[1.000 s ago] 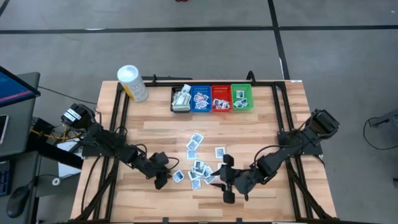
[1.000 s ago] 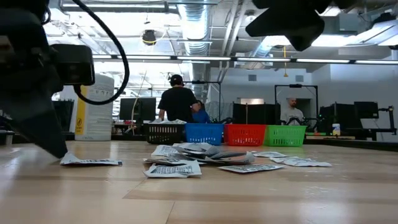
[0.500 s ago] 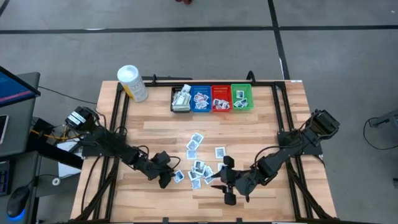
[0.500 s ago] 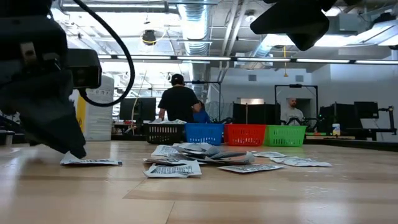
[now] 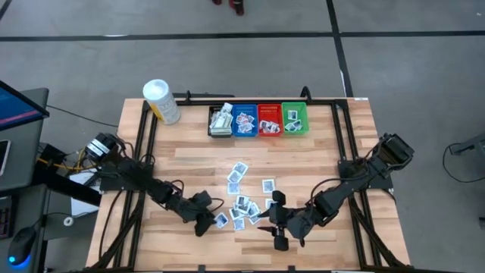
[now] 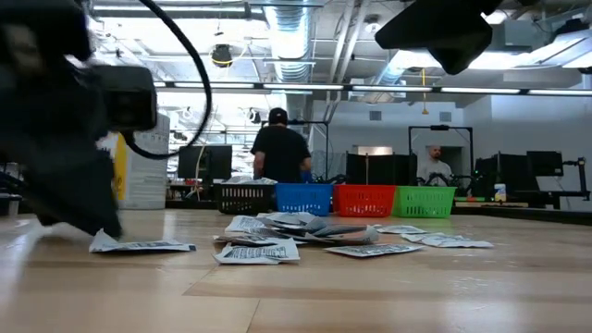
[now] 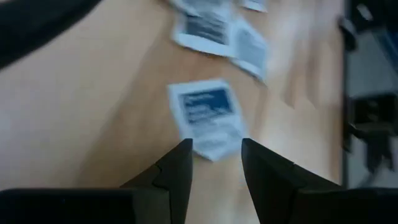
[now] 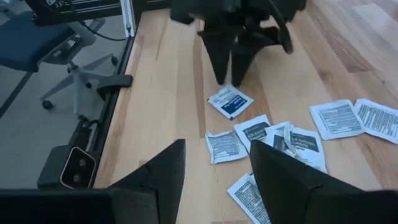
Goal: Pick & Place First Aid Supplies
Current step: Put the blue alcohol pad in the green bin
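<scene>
The first aid supplies are small flat packets scattered in a loose pile [image 5: 244,199] on the wooden table's near middle. One packet with a blue mark [image 7: 208,115] lies flat at the pile's left edge [image 5: 220,220]. My left gripper [image 7: 214,146] stands open and low, slanting down, its fingertips on either side of that packet's nearest edge [image 8: 230,101]. My right gripper [image 5: 276,224] hangs open above the table, to the right of the pile, with nothing between its fingers [image 8: 216,149]. My left gripper has its fingertips [image 7: 183,152] right at the blue-marked packet's near edge [image 7: 214,144], coming at it slanting down from the table's left. Whether they touch it, I cannot tell. The packet lies flat on the table.
Black [image 5: 220,121], blue [image 5: 244,120], red [image 5: 270,120] and green [image 5: 295,118] bins stand in a row at the far edge, with packets in them. A white tub [image 5: 161,101] stands at the far left. Bare wood lies between bins and pile. People stand in the room beyond.
My left gripper has moved toward the table's right, up to the blue-marked packet at the pile's left edge. Its fingers have stayed open.
</scene>
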